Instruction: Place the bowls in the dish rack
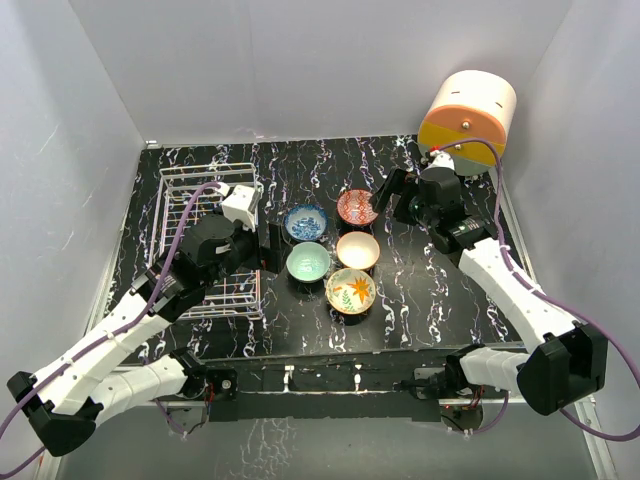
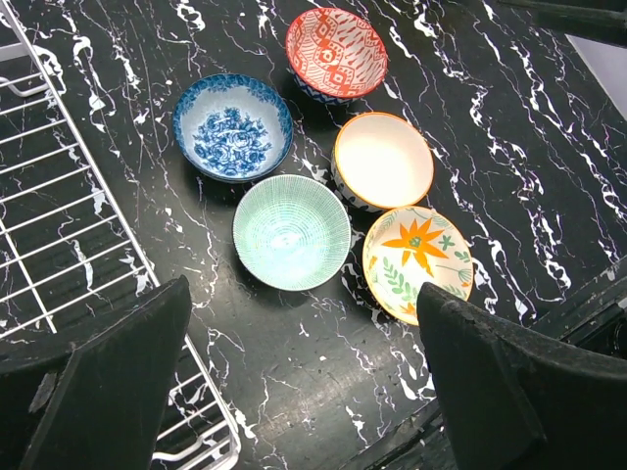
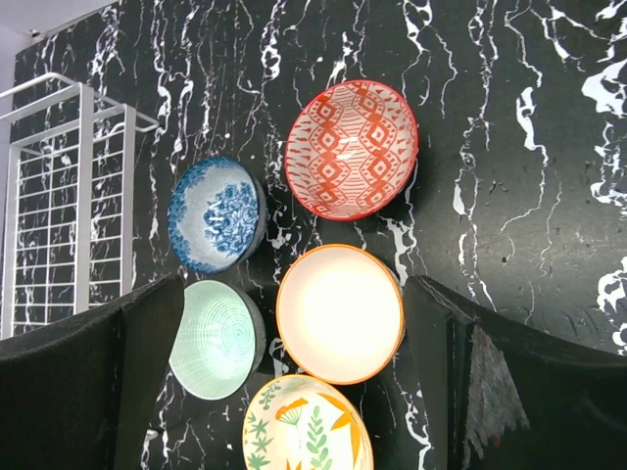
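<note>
bowls: five in a cluster on table (image 1: 420,300), just right of rack (image 1: 185,190); none loaded yet; blue bowl (image 1: 305,222) and mint bowl (image 1: 308,262) nearest rack, red bowl (image 1: 357,207), cream bowl (image 1: 357,250), yellow bowl (image 1: 351,290) on far side
rack: sits at table's left; no bowl inside in any view
step: my guess, first pick; mint or blue for my left, red or cream for my right
how-to: come down w/ one finger inside rim, one outside; pinch wall, not whole bowl; lift straight so neighbours, which nearly touch, don't get nudged; set in rack w/o clipping wire side
left gripper (image 2: 294,382): jaws spread wide, holding nothing; hovers just left of mint bowl, over rack's right edge
right gripper (image 3: 294,392): jaws apart, nothing between; hangs by red bowl's right rim
arm pose: left arm reaches fwd over rack, wrist angled down-right; right arm stretched fwd, wrist turned left toward bowls
</note>
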{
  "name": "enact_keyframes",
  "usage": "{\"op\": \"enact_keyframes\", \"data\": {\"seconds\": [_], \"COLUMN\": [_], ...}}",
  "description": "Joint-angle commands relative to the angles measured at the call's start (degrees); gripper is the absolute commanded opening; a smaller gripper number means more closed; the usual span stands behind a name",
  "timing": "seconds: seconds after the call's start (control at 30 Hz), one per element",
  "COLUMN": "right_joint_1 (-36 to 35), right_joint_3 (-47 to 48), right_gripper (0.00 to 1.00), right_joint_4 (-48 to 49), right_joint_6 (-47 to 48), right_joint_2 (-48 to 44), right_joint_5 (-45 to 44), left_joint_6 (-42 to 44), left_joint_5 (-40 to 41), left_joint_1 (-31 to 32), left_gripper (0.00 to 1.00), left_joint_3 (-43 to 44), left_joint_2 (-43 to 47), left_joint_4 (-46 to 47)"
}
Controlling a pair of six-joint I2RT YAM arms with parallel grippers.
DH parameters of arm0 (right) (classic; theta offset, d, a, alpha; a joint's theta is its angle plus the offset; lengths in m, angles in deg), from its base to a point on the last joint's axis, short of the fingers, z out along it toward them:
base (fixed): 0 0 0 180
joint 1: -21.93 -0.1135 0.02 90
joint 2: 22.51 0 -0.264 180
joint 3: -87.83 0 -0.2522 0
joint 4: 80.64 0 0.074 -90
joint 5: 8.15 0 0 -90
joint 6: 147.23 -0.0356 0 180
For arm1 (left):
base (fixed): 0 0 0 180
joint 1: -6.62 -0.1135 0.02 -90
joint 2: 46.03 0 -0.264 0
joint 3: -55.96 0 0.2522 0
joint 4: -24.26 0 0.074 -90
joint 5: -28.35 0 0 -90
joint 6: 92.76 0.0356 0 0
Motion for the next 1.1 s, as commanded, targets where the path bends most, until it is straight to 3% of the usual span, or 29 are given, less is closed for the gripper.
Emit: {"op": "enact_keyframes", "data": {"seconds": [0.0,0.33,0.53,0.73,1.07], "right_joint_1": [-0.26,1.29,5.77,9.18,11.73], "right_joint_3": [1.98,-0.95,-2.49,-3.31,-5.31], "right_gripper": [0.99,0.98,0.98,0.98,0.98], "right_joint_4": [2.35,4.34,4.52,4.65,6.84], "right_joint_6": [0.65,9.43,9.08,8.81,7.8], "right_joint_2": [0.17,-0.69,-0.65,1.18,2.15], "right_joint_5": [-3.75,0.58,-0.22,1.45,5.61], "left_joint_6": [-1.09,-0.1,0.78,5.04,10.08], "left_joint_5": [0.92,-0.95,7.97,16.88,15.3], "left_joint_1": [0.44,2.72,17.44,31.73,33.62], "left_gripper": [0.97,0.97,0.97,0.97,0.95], "left_joint_3": [0.49,1.4,-1.82,-0.22,-4.85], "left_joint_2": [0.4,-2.18,-2.66,-11.96,-23.37], "left_joint_4": [-0.49,-3.41,2.96,8.1,22.49]}}
